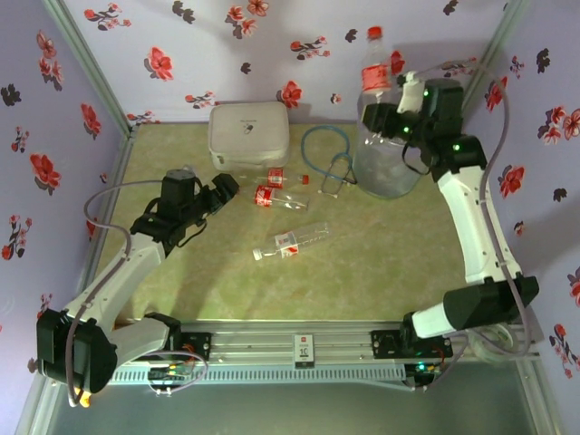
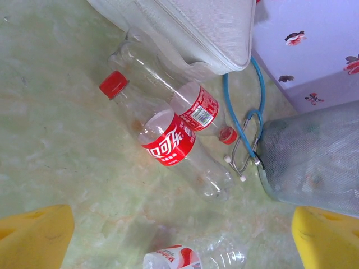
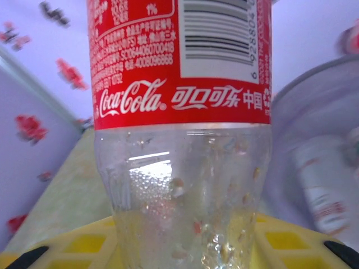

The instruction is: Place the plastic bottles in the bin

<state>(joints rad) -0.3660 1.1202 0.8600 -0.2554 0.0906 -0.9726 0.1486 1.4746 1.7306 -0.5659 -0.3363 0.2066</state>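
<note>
Overhead, you have open mat across the middle and near part of the table, while the far edge is crowded. The white case sits at the back, the bin stands near the far right corner, and a blue looped cord lies between them. Your right gripper is clamped on the held bottle, which stands upright, red cap up, over the bin's far side. Your left gripper hovers well above the table, just left of the near red-label bottle and the far red-label bottle, both lying in front of the case. A third bottle lies apart from them, toward mid-table. You cannot read the bin's contents through its cloudy wall.

From the left wrist, you see the yellow fingers at the two lower corners, spread wide with nothing gripped. The two red-label bottles lie side by side and appear to touch. The far one runs close along the case. The third bottle is cut off by the bottom edge, and the bin is cropped at the right.

From the right wrist, the held bottle's lower body sits between the yellow pads, and its cap is out of frame. At the right, the bin's opening shows one white-and-red labelled bottle inside, blurred.
</note>
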